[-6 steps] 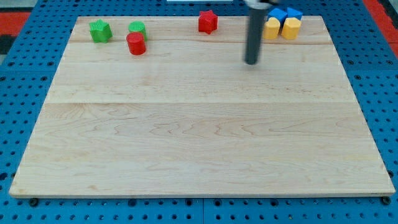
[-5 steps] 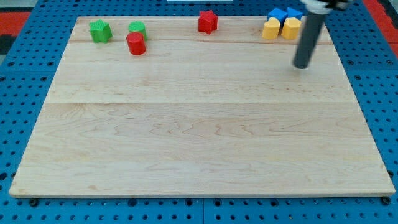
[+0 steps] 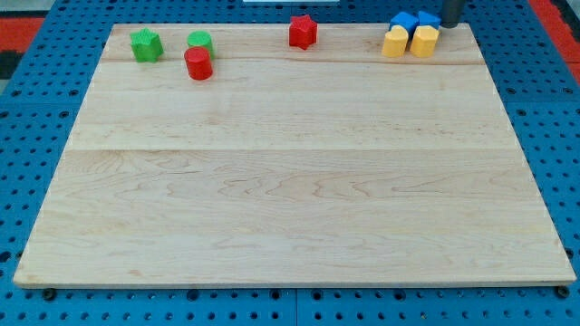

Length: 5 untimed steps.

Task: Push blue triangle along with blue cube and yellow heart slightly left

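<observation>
Four blocks cluster at the board's top right corner. Two blue blocks sit at the back: a cube on the left and a triangle on the right. In front of them are a yellow heart-like block (image 3: 394, 42) and a second yellow block (image 3: 423, 41), touching side by side. My tip (image 3: 449, 25) is at the view's top edge, just right of the right blue block and close to it. Only the rod's lowest part shows.
A red star (image 3: 303, 31) sits at the top middle. A green star (image 3: 145, 44), a green cylinder (image 3: 199, 40) and a red cylinder (image 3: 198, 63) stand at the top left. The wooden board (image 3: 290, 181) lies on a blue pegboard.
The rod has moved from left of the yellow blocks, around their front, to the right and up; it now stands just right of the blue blocks. No block has moved.
</observation>
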Tool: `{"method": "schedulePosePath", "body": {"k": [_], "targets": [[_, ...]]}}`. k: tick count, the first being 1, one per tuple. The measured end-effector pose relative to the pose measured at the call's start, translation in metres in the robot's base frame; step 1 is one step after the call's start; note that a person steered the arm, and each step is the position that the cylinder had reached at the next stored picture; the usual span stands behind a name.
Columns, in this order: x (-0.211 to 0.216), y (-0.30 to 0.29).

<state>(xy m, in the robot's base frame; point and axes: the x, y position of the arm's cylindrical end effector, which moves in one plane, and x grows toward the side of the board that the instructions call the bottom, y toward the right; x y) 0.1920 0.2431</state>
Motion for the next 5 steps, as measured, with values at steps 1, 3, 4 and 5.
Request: {"method": "schedulePosePath", "body": {"k": [1,3,4,5], "targets": [[0.0,-0.01],[0.0,-0.053],[0.003,-0.065],[0.027,-0.092]]}}
